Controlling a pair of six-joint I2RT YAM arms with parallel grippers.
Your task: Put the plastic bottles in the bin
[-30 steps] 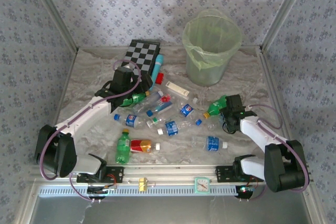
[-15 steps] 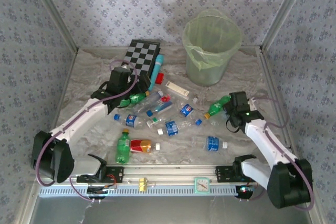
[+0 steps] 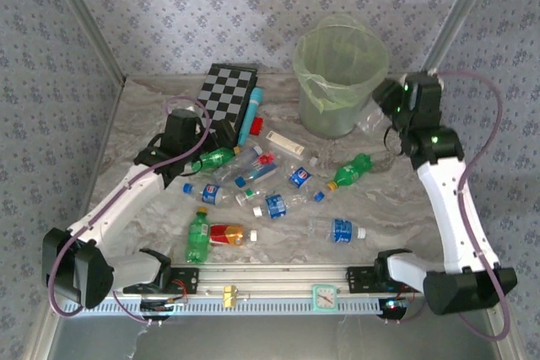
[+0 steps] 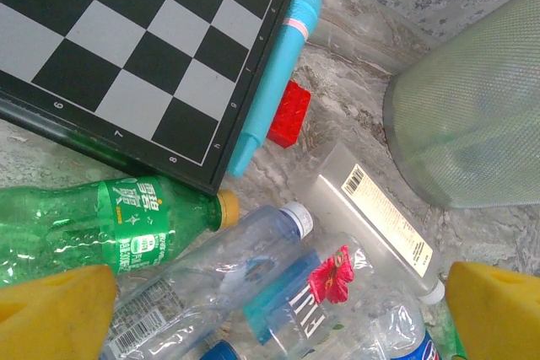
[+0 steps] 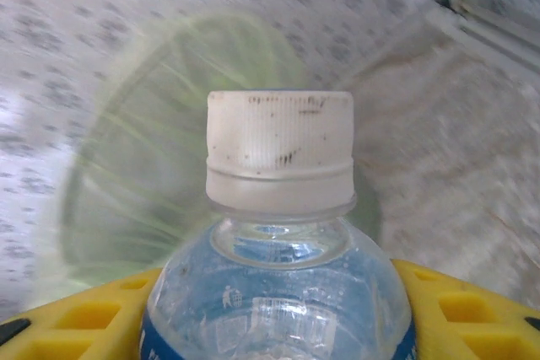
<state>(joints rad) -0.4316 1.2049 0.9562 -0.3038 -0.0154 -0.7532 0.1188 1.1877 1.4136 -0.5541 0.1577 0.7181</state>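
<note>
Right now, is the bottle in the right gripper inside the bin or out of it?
Out. The clear bottle sits clamped in the right gripper, cap on; the bin lies ahead, beyond the cap.

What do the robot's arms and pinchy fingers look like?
The left arm and right arm are white tubes with chunky black joints. Thin purple cables loop beside them. The left fingers are bright yellow; the right fingers are yellow too, with square hollows. Small green lights glow on the right arm.

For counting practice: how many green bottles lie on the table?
3 green bottles: one beside the checkerboard, one near the front edge, one right of centre before the bin. Others may be hidden.
</note>
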